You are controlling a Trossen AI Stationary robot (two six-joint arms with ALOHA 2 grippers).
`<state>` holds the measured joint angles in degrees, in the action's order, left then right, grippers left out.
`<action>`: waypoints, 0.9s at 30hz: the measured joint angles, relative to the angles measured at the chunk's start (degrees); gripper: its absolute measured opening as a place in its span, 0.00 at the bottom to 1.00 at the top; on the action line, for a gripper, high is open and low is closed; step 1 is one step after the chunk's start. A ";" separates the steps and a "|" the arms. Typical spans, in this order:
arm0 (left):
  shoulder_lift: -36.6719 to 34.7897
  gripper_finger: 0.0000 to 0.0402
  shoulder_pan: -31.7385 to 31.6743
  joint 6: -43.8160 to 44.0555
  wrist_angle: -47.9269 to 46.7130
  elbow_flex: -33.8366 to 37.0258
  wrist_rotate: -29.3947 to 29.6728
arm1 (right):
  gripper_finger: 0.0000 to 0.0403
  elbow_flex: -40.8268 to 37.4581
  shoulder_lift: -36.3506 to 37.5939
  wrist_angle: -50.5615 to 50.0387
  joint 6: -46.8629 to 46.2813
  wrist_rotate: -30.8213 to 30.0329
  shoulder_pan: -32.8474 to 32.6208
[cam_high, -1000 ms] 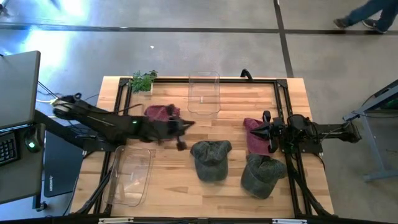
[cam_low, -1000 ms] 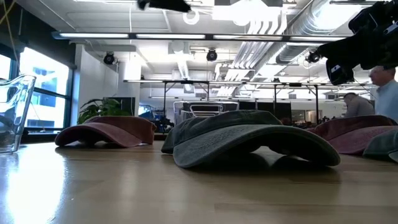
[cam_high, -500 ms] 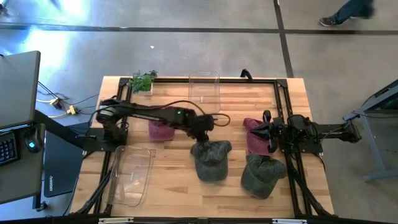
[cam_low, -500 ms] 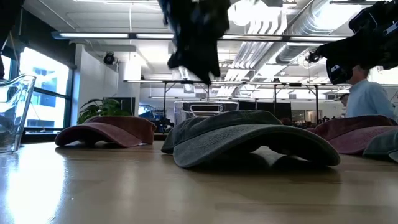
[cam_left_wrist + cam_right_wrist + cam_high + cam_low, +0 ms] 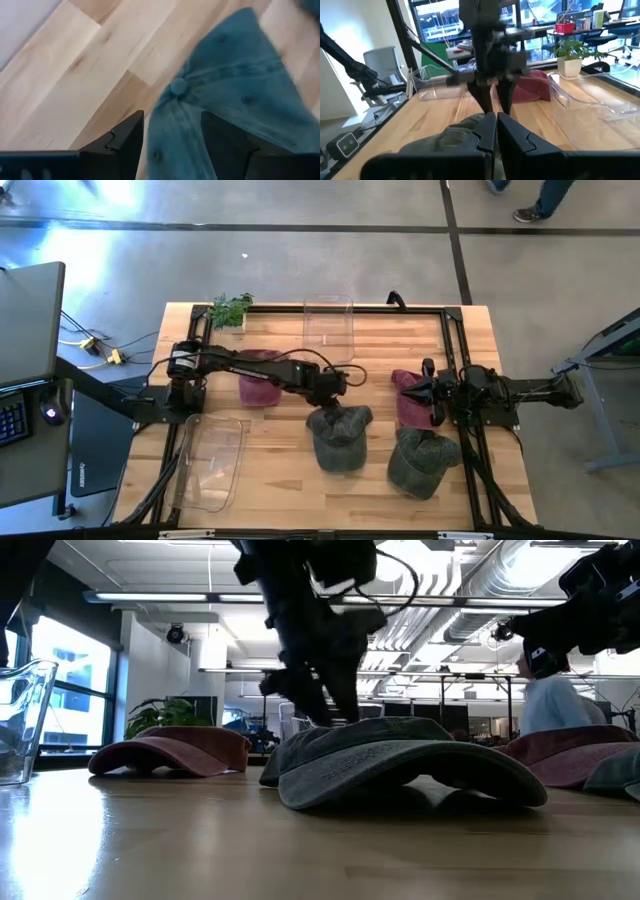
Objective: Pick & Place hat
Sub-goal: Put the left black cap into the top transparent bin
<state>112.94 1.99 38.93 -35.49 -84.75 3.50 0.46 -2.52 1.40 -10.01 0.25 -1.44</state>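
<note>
A grey-green hat (image 5: 340, 436) lies crown up at the table's middle, brim toward the near edge (image 5: 400, 765). My left gripper (image 5: 335, 387) reaches in from the left and stands open over its crown (image 5: 172, 142), the top button (image 5: 177, 86) just ahead of the fingers. A red hat (image 5: 262, 376) lies partly under that arm. At the right, my right gripper (image 5: 425, 392) hovers shut (image 5: 496, 131) above a second red hat (image 5: 408, 402). Another grey-green hat (image 5: 420, 462) rests near the front right. My left gripper comes down from above at the far part of the grey-green hat's crown (image 5: 335, 722), one finger (image 5: 125, 142) on each side of a strip of the cloth. Whether the fingers touch the cloth, I cannot tell.
A clear bin (image 5: 328, 330) stands at the far middle and another (image 5: 212, 462) at the near left corner. A small plant (image 5: 232, 310) sits at the far left. Black rails (image 5: 455, 350) frame the table. A person (image 5: 560, 705) shows in the room beyond.
My left gripper has come down onto the middle grey-green hat's crown. The hats lie as before.
</note>
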 joint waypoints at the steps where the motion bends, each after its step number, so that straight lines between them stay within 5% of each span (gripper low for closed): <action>1: 0.66 0.46 0.57 0.13 -0.54 0.18 0.28 | 0.03 -0.01 -0.11 -0.08 -0.01 0.02 -0.01; 10: 4.96 0.36 3.36 0.33 6.58 -0.09 1.12 | 0.03 0.01 -0.52 -0.06 0.01 -0.08 -0.01; 19: 5.31 0.02 4.12 -4.76 9.65 0.04 2.22 | 0.03 0.01 -1.21 0.35 -0.33 -0.39 0.01; 27: -0.61 0.01 5.45 -10.47 10.32 0.08 10.68 | 0.03 0.01 -1.96 1.18 -3.86 6.40 0.00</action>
<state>112.33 7.43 28.47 -25.17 -84.67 14.18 0.47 -4.48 2.58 -13.87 6.65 -1.44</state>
